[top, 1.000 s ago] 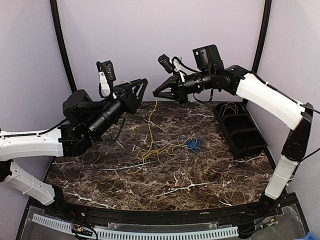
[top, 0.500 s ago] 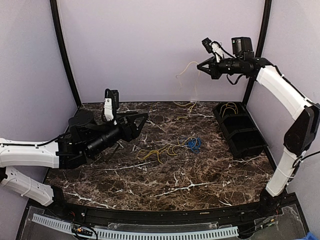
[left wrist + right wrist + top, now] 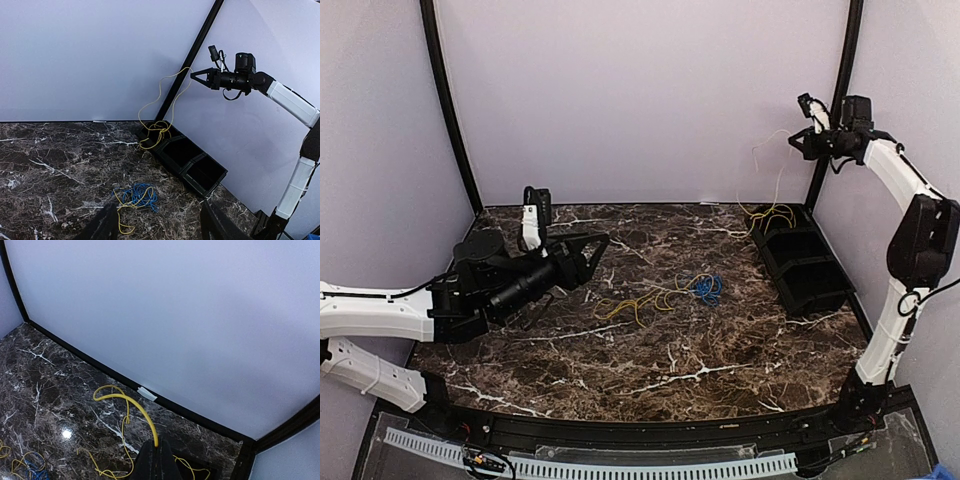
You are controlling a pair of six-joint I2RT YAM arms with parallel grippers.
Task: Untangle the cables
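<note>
Cables (image 3: 650, 298) lie in two places as seen from above. A loose yellow tangle (image 3: 625, 305) and a small blue bundle (image 3: 706, 288) rest mid-table. One yellow cable (image 3: 778, 185) hangs from the right gripper (image 3: 796, 143). Compared with half a second ago, the right arm has swung further right and now sits by the black corner post (image 3: 838, 90). The hanging cable's lower loops have moved off the open table to the far end of the black bin (image 3: 805, 270). The left gripper (image 3: 595, 250) is high over the table's left side, much as before, and well apart from every cable.

The left wrist view shows the left gripper's two fingers (image 3: 102, 226) spread wide at the bottom edge with nothing between them. The blue bundle lies just ahead of them on the marble. Beyond it, the yellow cable rises from the bin's far end to the right gripper's pinched tips. Whether the loops lie inside the compartment or over its rim is unclear.

The right wrist view shows the right gripper's fingers clamped together on the yellow cable. It arches out from the tips and drops away below.

The table (image 3: 720, 355) is dark brown marble with white veins. Plain pale lilac walls (image 3: 640, 90) with black edging enclose it.
</note>
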